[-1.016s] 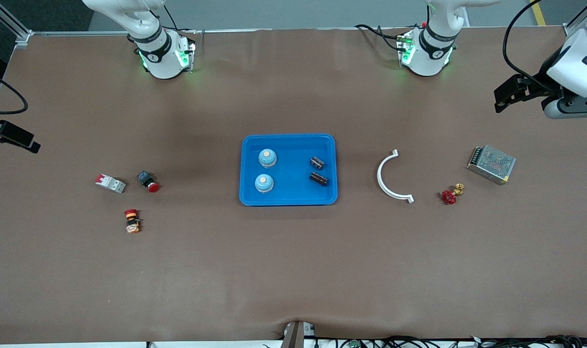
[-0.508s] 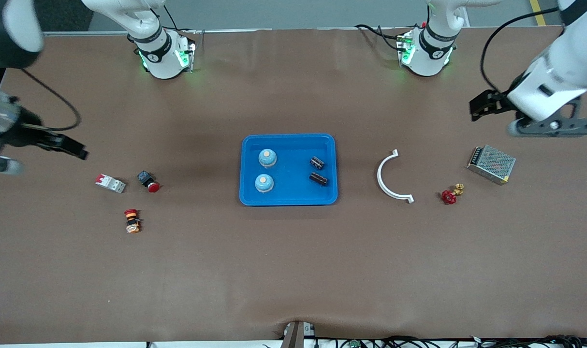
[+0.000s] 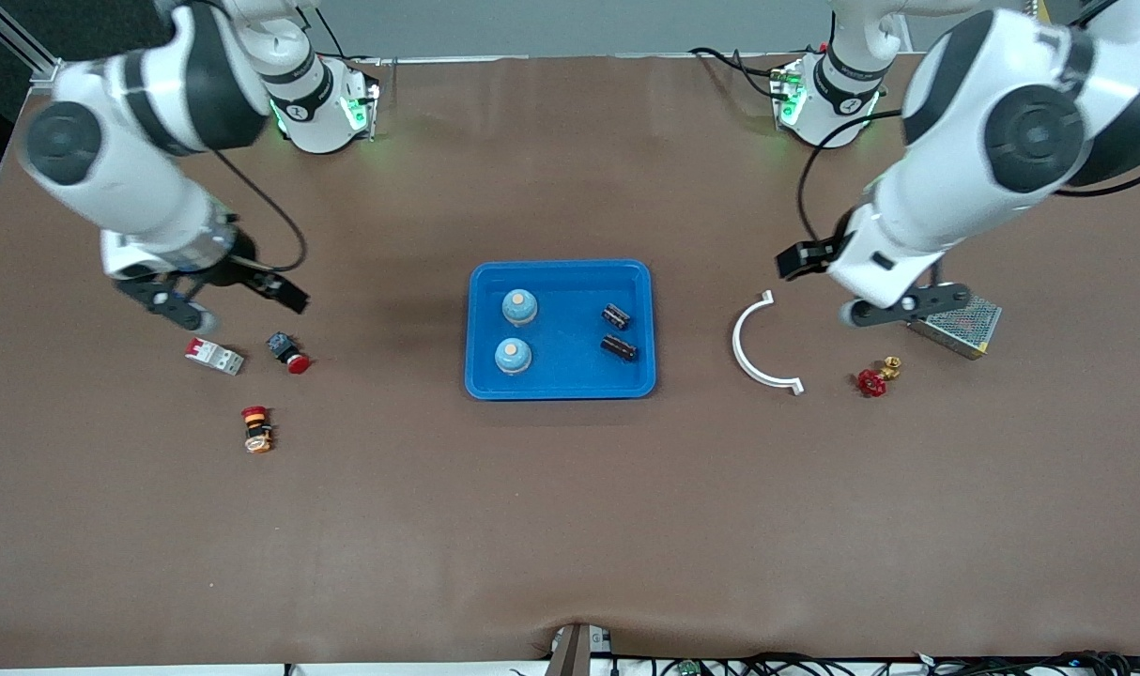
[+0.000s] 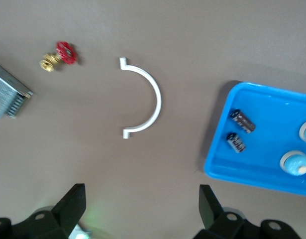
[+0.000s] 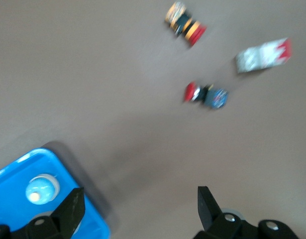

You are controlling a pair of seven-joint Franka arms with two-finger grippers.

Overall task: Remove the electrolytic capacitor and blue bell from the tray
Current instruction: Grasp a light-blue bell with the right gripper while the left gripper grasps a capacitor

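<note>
Nearest clutter: an orange-and-red push button (image 3: 257, 429) lay low in the front view toward the right arm's end; a red-handled brass valve (image 3: 875, 377) lay toward the left arm's end. I left both alone.
Tray: the blue tray (image 3: 570, 376) sat in the middle of the frame, glossy moulded plastic with rounded corners and a raised rim.
Nearer pair: a blue bell (image 3: 513, 354), a smooth dome with a pale button on top, and a dark electrolytic capacitor (image 3: 619, 347), a short ribbed cylinder on its side.
Farther pair: a second bell (image 3: 519, 306) and a second capacitor (image 3: 615, 315), just above the first two in the frame, all four apart.
Change: within the last second I had swung both arms in from the table's ends toward the tray; nothing in it had shifted, so I judged the removal not yet begun.
Left gripper (image 4: 142, 209): over bare mat between the white plastic half-ring (image 3: 758, 352) and the perforated metal box (image 3: 960, 324), jaws spread wide, holding nothing.
Right gripper (image 5: 138, 204): over mat near the red-and-white breaker (image 3: 215, 355), likewise wide and empty.
</note>
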